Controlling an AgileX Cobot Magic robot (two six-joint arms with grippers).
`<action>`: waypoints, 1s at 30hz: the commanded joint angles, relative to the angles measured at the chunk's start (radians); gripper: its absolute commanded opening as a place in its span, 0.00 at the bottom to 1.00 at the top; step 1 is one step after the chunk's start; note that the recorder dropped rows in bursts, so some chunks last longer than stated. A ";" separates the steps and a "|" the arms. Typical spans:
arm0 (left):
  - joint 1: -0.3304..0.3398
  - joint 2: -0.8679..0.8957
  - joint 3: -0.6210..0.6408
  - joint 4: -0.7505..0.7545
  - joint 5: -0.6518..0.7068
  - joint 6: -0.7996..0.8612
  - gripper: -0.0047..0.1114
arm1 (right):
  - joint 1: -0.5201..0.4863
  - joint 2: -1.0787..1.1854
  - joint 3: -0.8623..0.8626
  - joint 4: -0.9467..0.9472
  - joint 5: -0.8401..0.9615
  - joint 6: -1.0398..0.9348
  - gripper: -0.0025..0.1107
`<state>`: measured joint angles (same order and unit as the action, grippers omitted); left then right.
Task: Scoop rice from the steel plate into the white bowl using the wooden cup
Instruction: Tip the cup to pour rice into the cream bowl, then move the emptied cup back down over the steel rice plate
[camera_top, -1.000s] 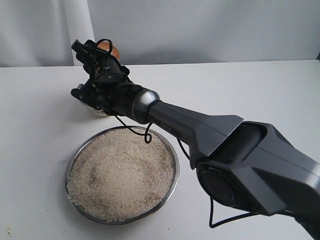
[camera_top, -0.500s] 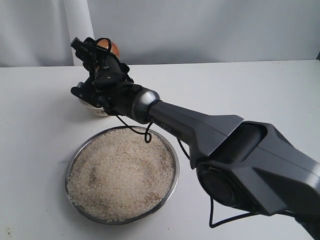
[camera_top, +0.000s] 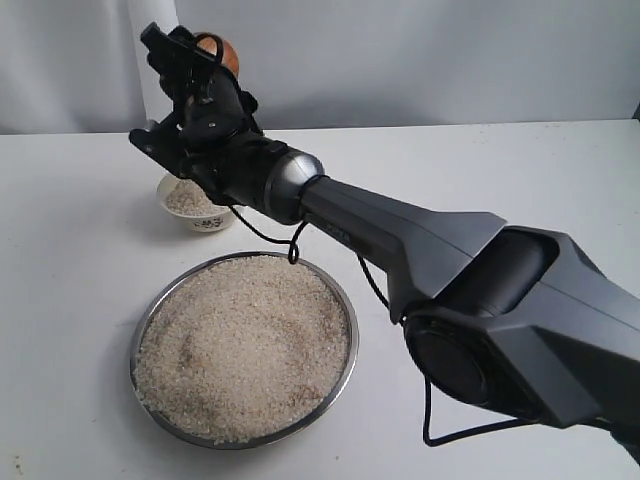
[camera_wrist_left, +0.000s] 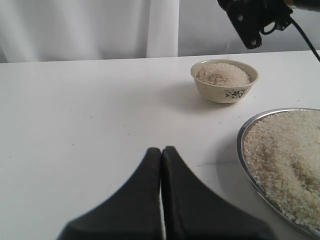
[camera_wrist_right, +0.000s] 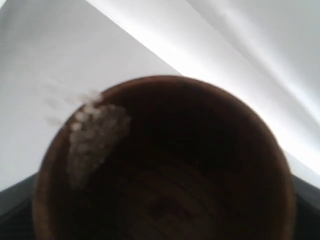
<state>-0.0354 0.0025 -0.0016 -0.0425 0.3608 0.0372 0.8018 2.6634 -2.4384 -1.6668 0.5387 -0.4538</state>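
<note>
The wooden cup (camera_top: 222, 52) hangs in the air above and behind the white bowl (camera_top: 208, 222), and my right gripper (camera_top: 200, 62) is shut on it. In the right wrist view the cup (camera_wrist_right: 200, 165) is dark inside, with a small clump of rice (camera_wrist_right: 95, 135) clinging near its lip. The bowl holds a mound of rice (camera_top: 187, 198). In front of it the steel plate (camera_top: 347, 318) is heaped with rice (camera_top: 245, 345). My left gripper (camera_wrist_left: 161, 151) is shut on nothing, well above the table, left of the plate (camera_wrist_left: 242, 146) and short of the bowl (camera_wrist_left: 220, 93).
My right arm (camera_top: 420, 260) stretches from the lower right across the plate's far edge, with a black cable (camera_top: 296, 262) hanging just over the rice. A white curtain (camera_top: 150, 70) and pale wall stand behind the table (camera_top: 500, 170).
My right gripper has risen with the cup and swung up off the bowl, so the bowl and its rice now show beneath it. Plate and left gripper are still.
</note>
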 joint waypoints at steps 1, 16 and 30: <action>-0.006 -0.003 0.002 0.001 -0.014 -0.002 0.04 | 0.002 -0.017 -0.001 0.118 0.013 0.016 0.02; -0.006 -0.003 0.002 0.001 -0.014 0.001 0.04 | 0.003 -0.351 -0.001 1.487 0.585 -0.279 0.02; -0.006 -0.003 0.002 0.001 -0.014 0.001 0.04 | 0.067 -0.432 0.419 1.352 0.682 -0.264 0.02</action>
<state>-0.0354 0.0025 -0.0016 -0.0425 0.3608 0.0372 0.8599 2.2550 -2.0862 -0.2452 1.2203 -0.7294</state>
